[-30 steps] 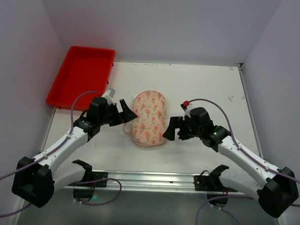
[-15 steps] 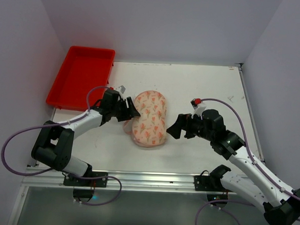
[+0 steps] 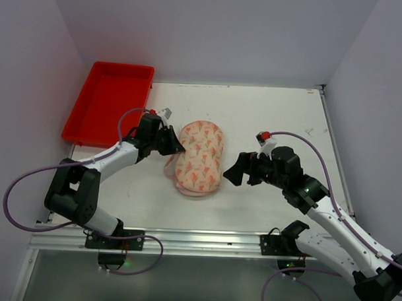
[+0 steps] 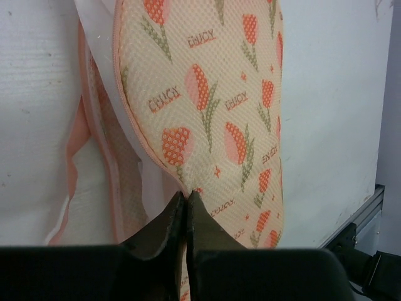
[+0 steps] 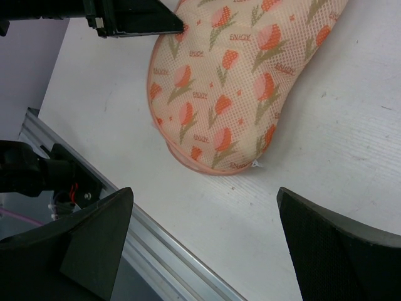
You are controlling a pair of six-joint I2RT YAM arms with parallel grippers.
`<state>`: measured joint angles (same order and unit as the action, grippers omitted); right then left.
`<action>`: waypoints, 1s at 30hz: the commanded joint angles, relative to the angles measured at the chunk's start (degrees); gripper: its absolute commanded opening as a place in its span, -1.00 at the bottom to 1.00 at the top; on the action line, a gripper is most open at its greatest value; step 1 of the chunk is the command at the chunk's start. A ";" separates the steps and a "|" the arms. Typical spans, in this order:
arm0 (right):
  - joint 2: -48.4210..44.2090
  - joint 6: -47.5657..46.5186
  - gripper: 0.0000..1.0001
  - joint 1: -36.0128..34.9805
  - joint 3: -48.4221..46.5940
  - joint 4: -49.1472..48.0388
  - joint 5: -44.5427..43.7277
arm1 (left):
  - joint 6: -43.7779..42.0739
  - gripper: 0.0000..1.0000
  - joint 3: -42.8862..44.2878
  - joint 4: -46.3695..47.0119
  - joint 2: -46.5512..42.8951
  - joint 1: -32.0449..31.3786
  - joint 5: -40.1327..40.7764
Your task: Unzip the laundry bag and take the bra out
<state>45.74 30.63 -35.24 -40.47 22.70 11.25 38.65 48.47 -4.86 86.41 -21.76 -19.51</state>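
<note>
The laundry bag (image 3: 201, 157), a cream padded pouch with orange-pink tulip print and a pink edge, lies mid-table. My left gripper (image 3: 176, 148) is at its left edge, shut on the rim of the printed top layer (image 4: 207, 106). In the left wrist view the black fingertips (image 4: 169, 216) pinch that pink-edged rim. The bag's lower pink-edged layer (image 4: 94, 157) lies parted beside it. My right gripper (image 3: 234, 171) hovers open just right of the bag, with nothing between its fingers (image 5: 94, 232); the bag (image 5: 232, 88) lies beyond them. The bra is hidden.
A red tray (image 3: 113, 104) sits at the back left corner. An aluminium rail (image 3: 204, 242) runs along the table's near edge. Grey walls close in the left, right and back sides.
My left gripper has moved in to the bag's left edge and shut on the top layer's rim, which now stands parted from the lower layer. The right arm drew back slightly and stays open.
</note>
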 commanded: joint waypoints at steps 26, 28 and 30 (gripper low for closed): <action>-24.89 -0.14 0.97 0.00 -3.48 9.82 -22.92 | 0.72 0.60 40.19 -3.31 21.60 -27.10 8.35; -28.41 0.22 0.97 0.00 -3.30 10.17 -26.00 | 0.55 0.85 42.49 -3.14 23.45 -28.34 8.52; -30.35 -0.57 0.97 0.00 -3.39 10.43 -26.97 | 0.63 0.96 43.20 -2.35 23.98 -28.78 8.61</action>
<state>17.39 30.65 -35.24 -42.09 31.57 -9.89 39.77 87.61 -8.71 110.56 -50.06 -12.67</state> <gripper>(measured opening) 0.985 0.956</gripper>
